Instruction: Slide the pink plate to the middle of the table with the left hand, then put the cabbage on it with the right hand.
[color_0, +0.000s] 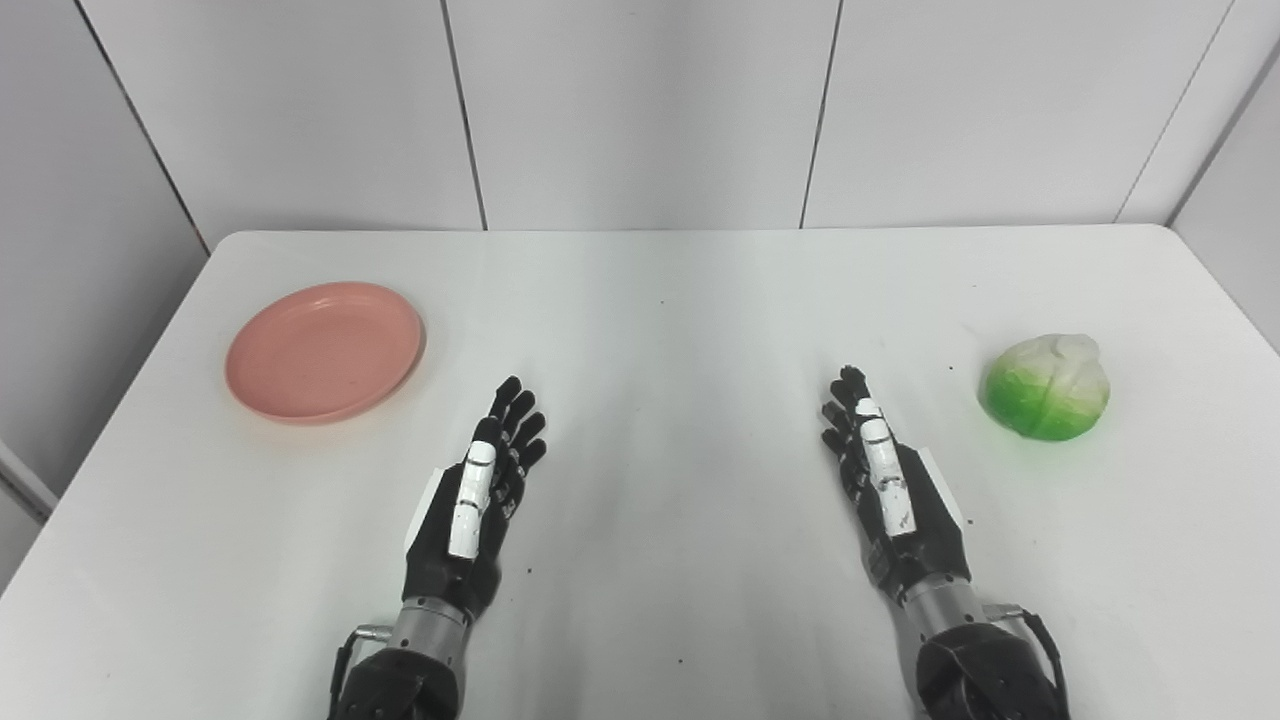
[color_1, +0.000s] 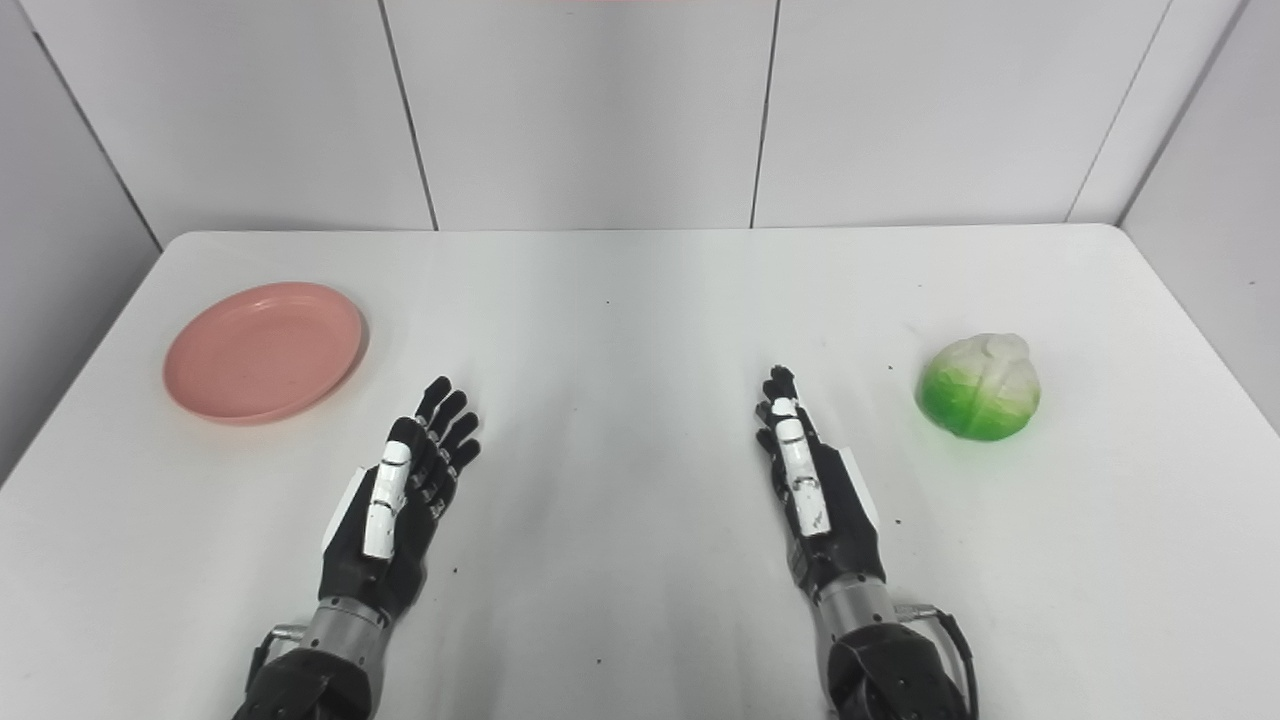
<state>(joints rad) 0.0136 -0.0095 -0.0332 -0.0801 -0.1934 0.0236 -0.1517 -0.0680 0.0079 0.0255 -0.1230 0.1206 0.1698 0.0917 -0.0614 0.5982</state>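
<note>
Both hands sit closest to me, the left hand (color_0: 480, 500) and right hand (color_0: 890, 480) stretched flat with fingers extended, holding nothing. I see the pink plate (color_0: 325, 351) far left on the white table (color_0: 660, 330), well apart from the cabbage (color_0: 1046, 388) at the far right. Dark specks dot the tabletop; pale grey wall panels (color_0: 640, 110) stand behind it.

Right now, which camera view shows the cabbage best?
The right eye view: the cabbage lies farther from the picture's right edge there, whole and unobstructed. The left eye view shows it whole too, only nearer that edge.
</note>
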